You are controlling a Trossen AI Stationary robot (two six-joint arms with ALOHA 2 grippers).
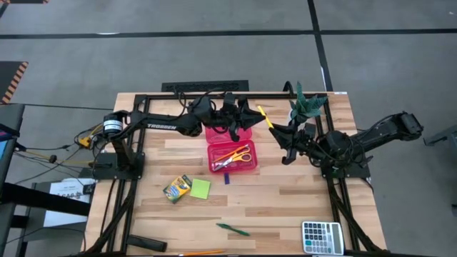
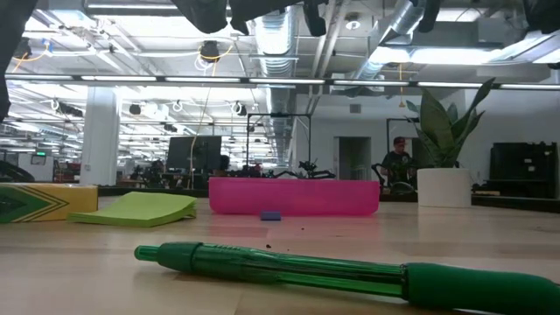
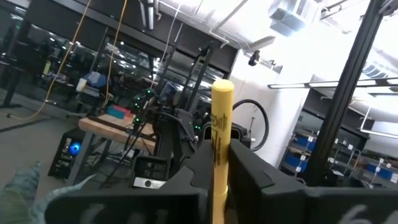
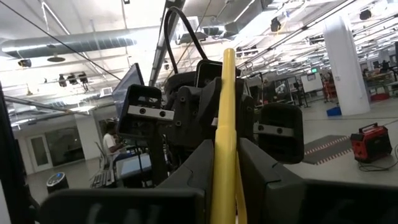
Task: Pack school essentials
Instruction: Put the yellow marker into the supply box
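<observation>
A slim yellow pen (image 1: 265,117) hung above the far middle of the counter (image 1: 285,207), gripped at one end by the right tool (image 1: 280,130) and, as the left wrist view showed, clamped between the fingers of the left tool (image 1: 239,118) too. Just near of it sat the open pink plastic pencil case (image 1: 232,157) with the orange-yellow-handled scissors (image 1: 235,155) and orange pencils inside. Further toward the near left lay the yellow-green crayon box (image 1: 177,189) touching the lime sticky-note pad (image 1: 200,188), then a green pen (image 1: 233,229).

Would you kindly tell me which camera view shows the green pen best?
The low view: the green pen lies close across the foreground. The high view shows it small near the table's front edge. Neither wrist view shows it.
</observation>
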